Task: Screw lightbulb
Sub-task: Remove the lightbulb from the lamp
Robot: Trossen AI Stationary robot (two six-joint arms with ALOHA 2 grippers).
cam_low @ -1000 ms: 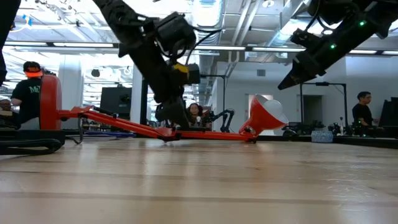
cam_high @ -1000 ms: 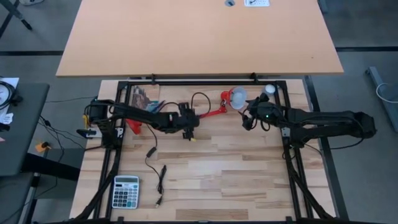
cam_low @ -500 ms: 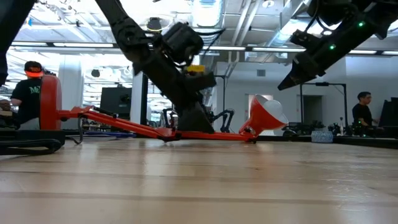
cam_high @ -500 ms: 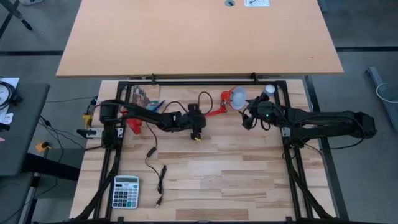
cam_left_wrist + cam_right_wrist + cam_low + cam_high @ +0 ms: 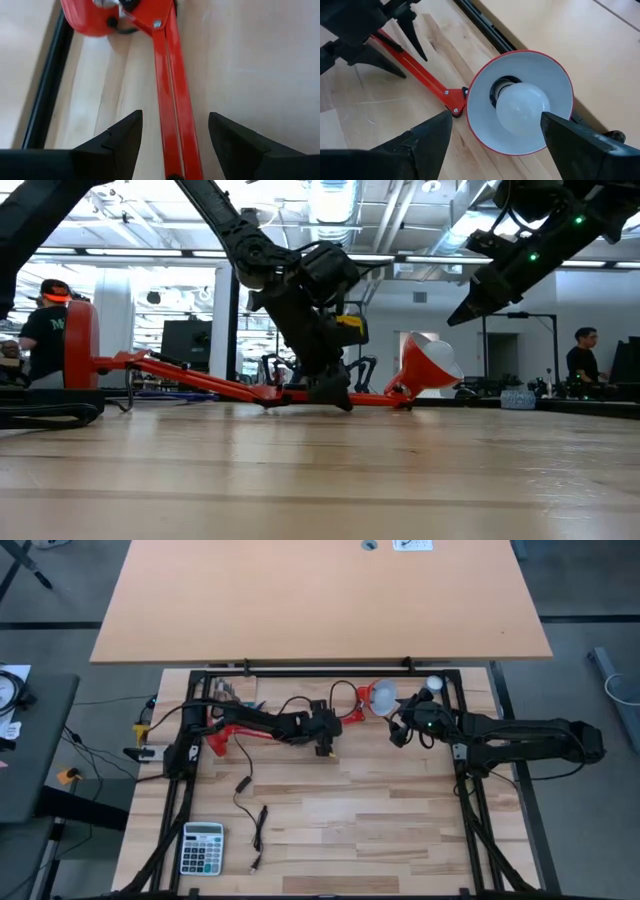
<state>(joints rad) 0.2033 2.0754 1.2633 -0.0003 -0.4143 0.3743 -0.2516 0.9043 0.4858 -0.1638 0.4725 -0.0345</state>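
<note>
The bulb (image 5: 522, 107) sits in the shade (image 5: 555, 75) just beyond my spread right gripper (image 5: 492, 145); my left gripper (image 5: 172, 135), also spread, straddles the lamp arm (image 5: 170, 100).

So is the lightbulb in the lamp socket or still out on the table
In. The lightbulb sits inside the red lamp shade, its base in the dark socket. How far it is screwed cannot be told. The right hand is open, apart from it.

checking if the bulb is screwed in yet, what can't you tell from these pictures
- Lightbulb screw base: hidden in the right wrist view inside the lamp shade, behind the bulb's glass.
- Whether it is fully seated: cannot tell.
- Lamp arm: cut off by the left wrist view's bottom edge, between the open left fingers.
</note>
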